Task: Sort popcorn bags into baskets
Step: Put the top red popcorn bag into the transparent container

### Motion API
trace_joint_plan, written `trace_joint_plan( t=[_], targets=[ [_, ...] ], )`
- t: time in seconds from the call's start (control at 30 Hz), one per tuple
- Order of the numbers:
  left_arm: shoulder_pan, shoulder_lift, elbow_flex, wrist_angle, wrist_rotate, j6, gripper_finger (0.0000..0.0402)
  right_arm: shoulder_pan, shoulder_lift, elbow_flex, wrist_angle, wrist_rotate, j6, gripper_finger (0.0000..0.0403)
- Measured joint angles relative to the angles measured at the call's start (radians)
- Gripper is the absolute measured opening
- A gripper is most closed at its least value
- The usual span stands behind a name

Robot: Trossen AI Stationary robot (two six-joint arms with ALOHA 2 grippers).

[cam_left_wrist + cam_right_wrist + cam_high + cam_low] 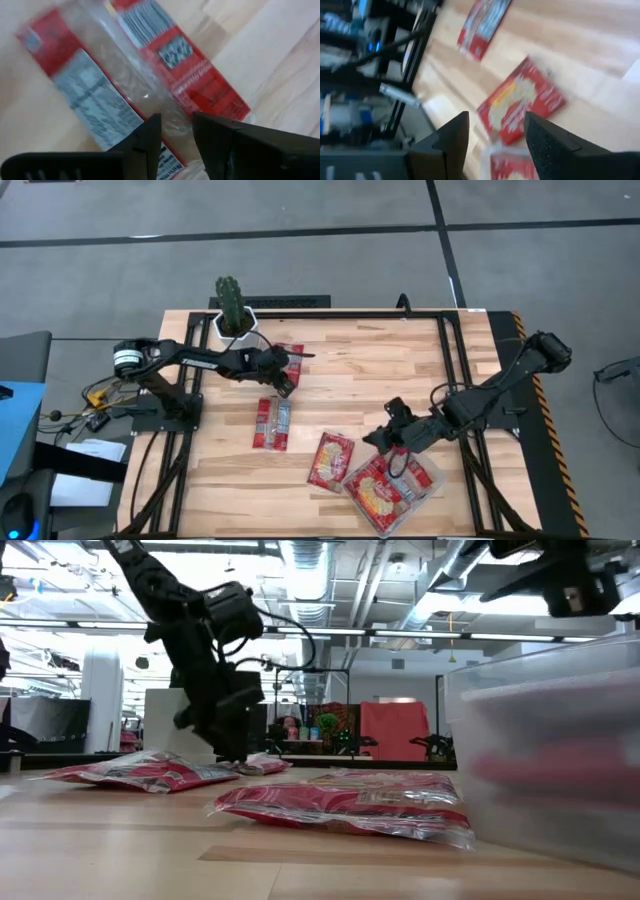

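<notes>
My left gripper (284, 385) points down at the table's far left part, low over a narrow red-and-grey popcorn bag (150, 75) that lies flat; its fingers are a little apart, either side of the bag's clear middle strip. A second narrow bag (272, 423) lies nearer. A wide red bag with a yellow centre (332, 460) lies beside the clear tray (436, 477), which holds more red bags (380, 492). My right gripper (380, 438) hangs open above the wood between the wide bag and the tray, holding nothing. My left gripper comes at the narrow bag from above, with the clear middle strip (172, 117) between its fingertips. I cannot tell whether the fingers touch the wrapper. The bag lies flat on the table.
A cactus in a white pot (232, 315) stands at the far edge, just behind my left arm. Bare wood stretches across the table's middle and far right. In the low view the tray's wall (550, 750) fills the right side.
</notes>
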Motion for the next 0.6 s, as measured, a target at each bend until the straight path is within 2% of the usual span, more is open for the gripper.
trace_joint_plan(
  t=[0.27, 0.43, 0.53, 0.6],
  targets=[
    [0.007, 0.118, -0.032, 0.223, 0.292, -0.076, 0.0097, -0.142, 0.031, 0.0, -0.006, 0.095, -0.024, 0.0214],
    [-0.027, 0.208, -0.038, 0.455, 0.474, -0.186, 0.0097, -0.274, 0.031, 0.0, -0.002, 0.114, -0.116, 0.0212],
    [-0.065, 0.229, -0.028, 0.561, 0.517, -0.245, 0.0097, -0.363, 0.031, 0.0, 0.0, 0.099, -0.201, 0.0215],
    [-0.086, 0.225, -0.02, 0.572, 0.528, -0.274, 0.0097, -0.418, 0.031, 0.0, 0.003, 0.056, -0.258, 0.0218]
  ],
)
